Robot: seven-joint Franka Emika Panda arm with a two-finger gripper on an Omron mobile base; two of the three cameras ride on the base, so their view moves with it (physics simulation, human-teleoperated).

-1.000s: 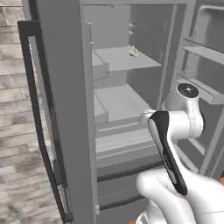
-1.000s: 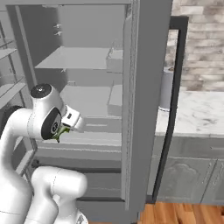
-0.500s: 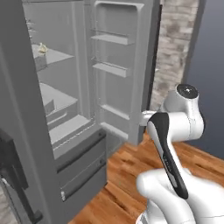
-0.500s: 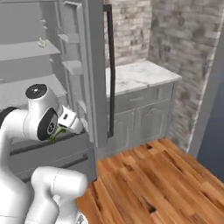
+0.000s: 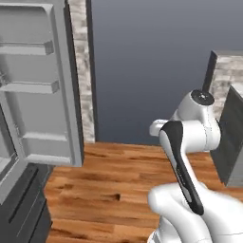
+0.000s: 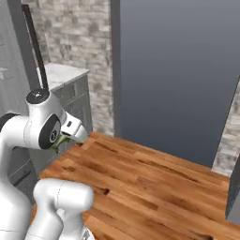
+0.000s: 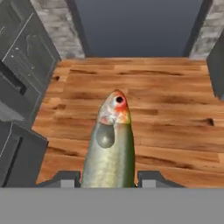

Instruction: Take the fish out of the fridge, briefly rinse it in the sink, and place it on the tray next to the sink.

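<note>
Fish (image 7: 111, 144) sat clamped between the two fingertips of the gripper (image 7: 109, 178), its head pointing away from the hand over bare wooden floor (image 7: 148, 100), and a sliver of green showed at the hand in the right base view (image 6: 60, 140). A second before, both base cameras had faced straight into the open fridge with its shelves close ahead; half a second before, the cabinet had slid toward the edge of each picture. At this moment only the open fridge door (image 5: 42, 90) with its inner shelves remained at the left of the left base view, and a dark wall (image 5: 152, 66) and floorboards lay ahead. That wholesale shift was the base turning away, not the things moving. A counter (image 6: 61, 75) with a pale top stood beside the fridge in the right base view. The removal step therefore looked finished, with the carry toward the sink under way; rinsing and setting the fish on the tray were not yet done.
</note>
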